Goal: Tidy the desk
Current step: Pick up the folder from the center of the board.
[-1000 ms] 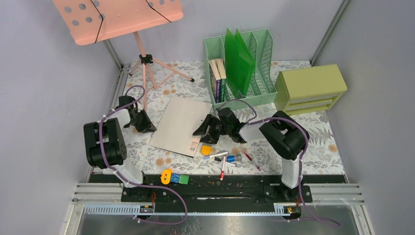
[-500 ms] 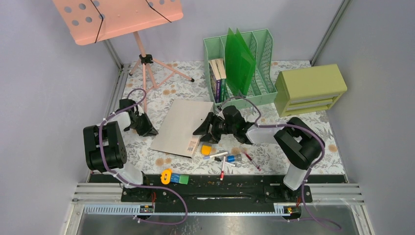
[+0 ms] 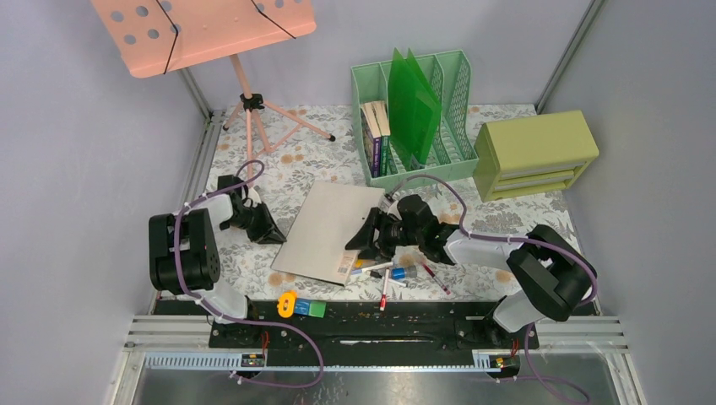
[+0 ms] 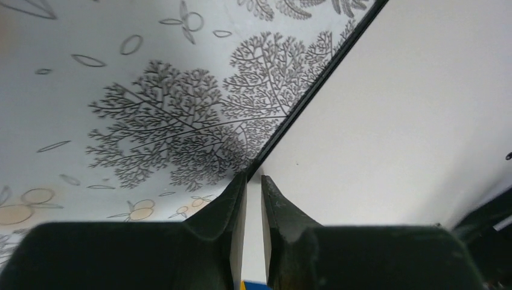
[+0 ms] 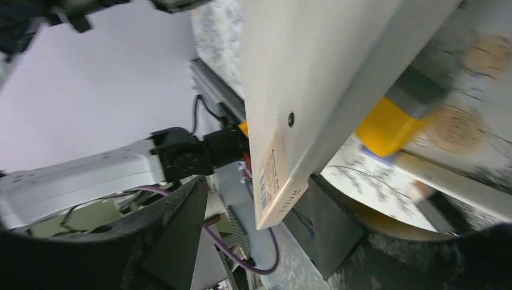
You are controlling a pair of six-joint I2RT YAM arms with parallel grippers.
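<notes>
Desk (image 3: 291, 160): fills the middle of the overhead view, with rails (image 3: 201, 160) round it. We judge it a fixed, stiff top under a soft cloth (image 4: 151, 121). It is not something to lift; the work is on what lies on it. The cloth looks matte and may ruck if things are dragged across it.

Far-left corner: stand (image 3: 211, 29), thin pink tubes on a tripod with a perforated tray above. Probably light and easy to tip.

Left gripper (image 4: 253, 177): fingers (image 4: 232, 205) all but together, with a thin slit between them and nothing seen in it. The tips sit at the left edge of the board (image 3: 328, 229).

Board: flat pale grey rectangle with a smooth face, near the desk's middle. We judge it stiff, light and slick, best taken across its thickness at an edge or corner.

Near edge: blocks (image 3: 302, 308) in yellow, blue and green, hard plastic by the look. Pens (image 3: 377, 268) lie just beyond them, slim and likely to roll.

Right gripper (image 5: 258, 181): jaws apart, straddling the board's corner by the label (image 5: 272, 175). A gap shows on one side, so we do not call it clamped.

Far edge: rack (image 3: 463, 93), green mesh plastic, holding books (image 3: 377, 135) and a folder (image 3: 414, 105) upright.

Far-right corner: box (image 3: 536, 143), olive and rigid.
</notes>
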